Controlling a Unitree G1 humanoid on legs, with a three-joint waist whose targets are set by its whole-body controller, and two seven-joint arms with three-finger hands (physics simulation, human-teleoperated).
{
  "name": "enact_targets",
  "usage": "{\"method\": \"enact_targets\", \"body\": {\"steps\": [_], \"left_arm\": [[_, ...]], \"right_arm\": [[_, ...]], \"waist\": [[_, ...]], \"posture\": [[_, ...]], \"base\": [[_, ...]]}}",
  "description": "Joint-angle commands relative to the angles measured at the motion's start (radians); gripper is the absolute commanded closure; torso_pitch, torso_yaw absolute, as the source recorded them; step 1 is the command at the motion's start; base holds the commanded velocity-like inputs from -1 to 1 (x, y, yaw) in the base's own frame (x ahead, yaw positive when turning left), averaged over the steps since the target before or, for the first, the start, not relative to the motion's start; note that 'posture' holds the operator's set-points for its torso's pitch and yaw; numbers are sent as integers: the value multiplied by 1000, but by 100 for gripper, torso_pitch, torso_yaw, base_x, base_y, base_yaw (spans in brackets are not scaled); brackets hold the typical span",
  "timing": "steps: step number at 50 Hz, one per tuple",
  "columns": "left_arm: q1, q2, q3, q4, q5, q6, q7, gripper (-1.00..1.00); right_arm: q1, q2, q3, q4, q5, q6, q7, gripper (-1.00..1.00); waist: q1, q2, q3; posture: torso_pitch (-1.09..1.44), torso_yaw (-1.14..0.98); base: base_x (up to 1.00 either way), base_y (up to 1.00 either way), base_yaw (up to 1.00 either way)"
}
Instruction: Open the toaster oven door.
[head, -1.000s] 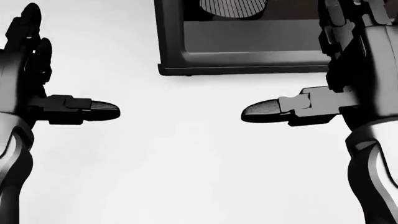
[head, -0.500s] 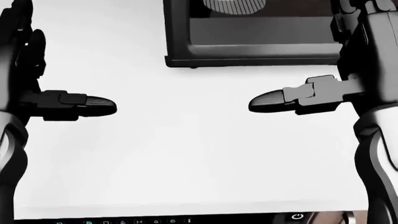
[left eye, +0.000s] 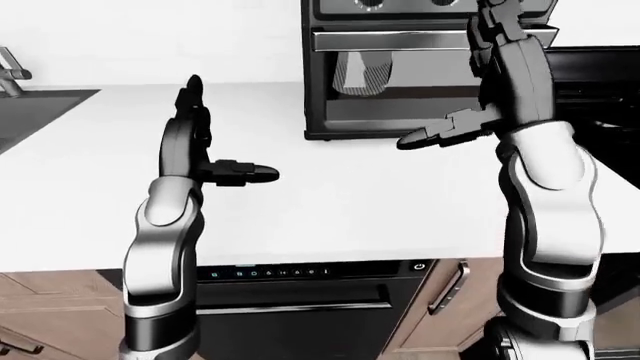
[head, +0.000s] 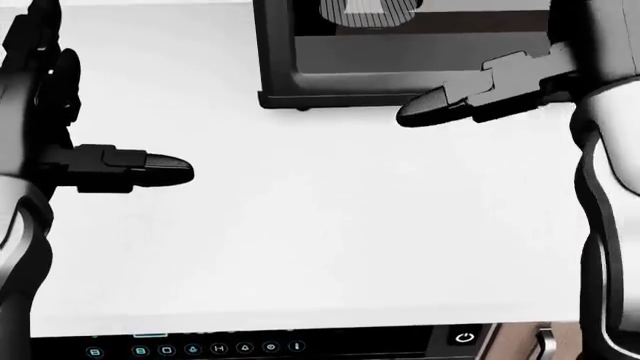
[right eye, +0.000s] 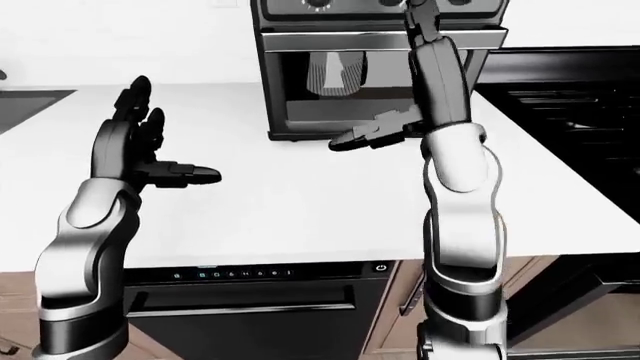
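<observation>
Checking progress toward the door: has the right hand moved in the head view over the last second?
Yes. The right hand has risen toward the view's top: its thumb tip, once well below the toaster oven base edge, now lies level with it.

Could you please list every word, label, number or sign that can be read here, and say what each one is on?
No words or numbers are readable.
Power symbol: on the dishwasher panel, right end.
Row of small blue icons on that panel: too small to read.
Toaster oven knobs: no legible markings.
</observation>
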Motion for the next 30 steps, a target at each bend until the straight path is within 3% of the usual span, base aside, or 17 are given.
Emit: {"method": "enact_targets", "body": {"steps": [1,5,18,30], "left_arm": [[-30,6,3,-25,4,-38,5,-100],[-19,10,10,-45,-1,-27,-1,-100],[-17,9,11,-41,-3,-32,0,-100],[-29,15,16,-42,-11,-21,-1,-100]], "right_arm": [[-57,-6,-1,-4,-61,-43,34,-100],[-101,-22,30,71,-172,-106,95,-100],[-253,-25,46,350,-472,-326,224,-100],[-309,-11,33,421,-544,-369,263,-100]], "waist": [[0,0,-24],[-1,2,-38],[-3,10,-91],[-3,15,-150]], "posture": [[-14,0],[-15,0],[-21,0],[-28,0]], "base": [[0,0,0],[0,0,0],[0,0,0],[0,0,0]]}}
